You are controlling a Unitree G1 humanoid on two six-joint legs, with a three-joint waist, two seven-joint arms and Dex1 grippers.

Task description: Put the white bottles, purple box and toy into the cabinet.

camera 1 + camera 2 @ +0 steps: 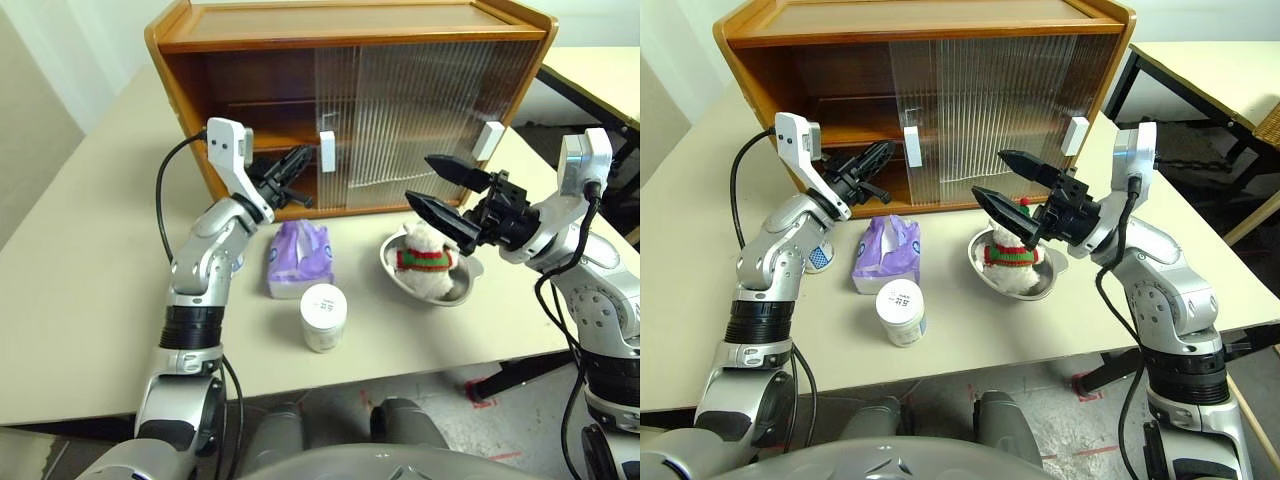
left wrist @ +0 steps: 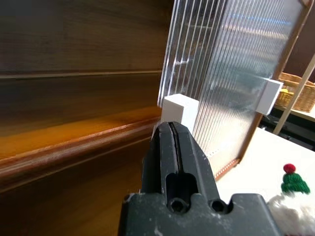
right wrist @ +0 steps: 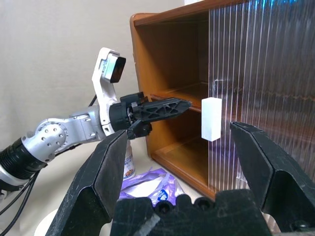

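Nothing is stowed yet: box (image 1: 300, 258), bottle (image 1: 323, 317) and toy (image 1: 427, 260) wait below closed left gripper (image 1: 297, 164) and open right gripper (image 1: 443, 190).

The cabinet (image 1: 350, 40) stands at the back of the counter (image 1: 80, 290), its left half uncovered, with both sliding doors (image 1: 420, 110) drawn across the right half. Before it, the purple box (image 1: 300, 258) lies near the cabinet's lower edge. One white bottle (image 1: 323, 317) stands upright just in front of the box; a second (image 1: 820, 256) stands left of the box, mostly hidden behind the left arm. Right of the box sits a bowl (image 1: 462, 290) with the toy (image 1: 427, 260) in it. The left end effector (image 1: 292, 170) hangs before the cabinet's uncovered half, beside the door handle (image 1: 326, 151); the right end effector (image 1: 437, 190) hangs above the toy.
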